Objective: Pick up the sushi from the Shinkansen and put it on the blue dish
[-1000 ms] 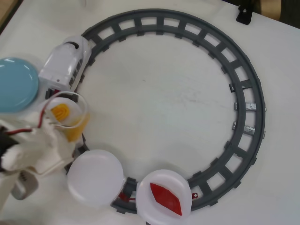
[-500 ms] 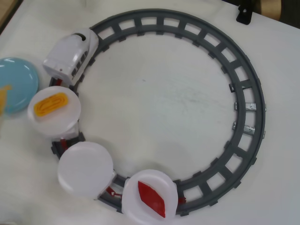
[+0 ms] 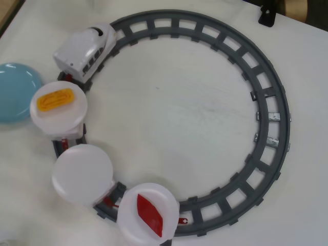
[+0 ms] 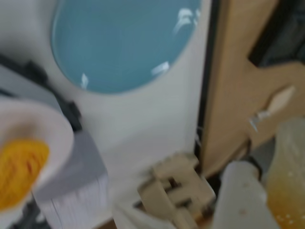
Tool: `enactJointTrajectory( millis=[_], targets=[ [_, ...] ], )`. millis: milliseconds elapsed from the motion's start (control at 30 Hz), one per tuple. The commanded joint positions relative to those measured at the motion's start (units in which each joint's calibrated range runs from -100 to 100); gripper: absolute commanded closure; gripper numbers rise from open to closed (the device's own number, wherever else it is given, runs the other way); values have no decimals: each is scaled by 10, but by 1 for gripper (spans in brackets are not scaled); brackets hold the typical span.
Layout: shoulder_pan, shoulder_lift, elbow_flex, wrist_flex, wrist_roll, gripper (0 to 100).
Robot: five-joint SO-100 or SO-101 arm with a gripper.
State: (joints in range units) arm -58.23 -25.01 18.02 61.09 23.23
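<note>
Wrist view showed the gripper (image 4: pixel 259 191) blurred at lower right, its opening and load impossible to tell, and the blue dish (image 4: pixel 125 43) beyond it bare. Within a second the arm had left the overhead view and the Shinkansen (image 3: pixel 84 51) had rolled on; the yellow sushi was visible on the white plate just behind it. There were three white plates (image 3: pixel 82 174), one yellow piece (image 3: pixel 55 99) and one red piece (image 3: pixel 149 215)

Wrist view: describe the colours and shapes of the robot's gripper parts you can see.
Though blurred, the gripper shows a rounded white part beside a translucent amber-yellow piece at the right edge, and what seems to be a cream, blocky part further left. No cables or markings are discernible.
</note>
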Motion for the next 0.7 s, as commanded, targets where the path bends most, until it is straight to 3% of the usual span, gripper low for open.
enactJointTrajectory(
  millis=[0, 667],
  targets=[
    [-2, 40, 10, -45, -3, 97],
    [-35, 376, -242, -36, 10, 97]
  ],
)
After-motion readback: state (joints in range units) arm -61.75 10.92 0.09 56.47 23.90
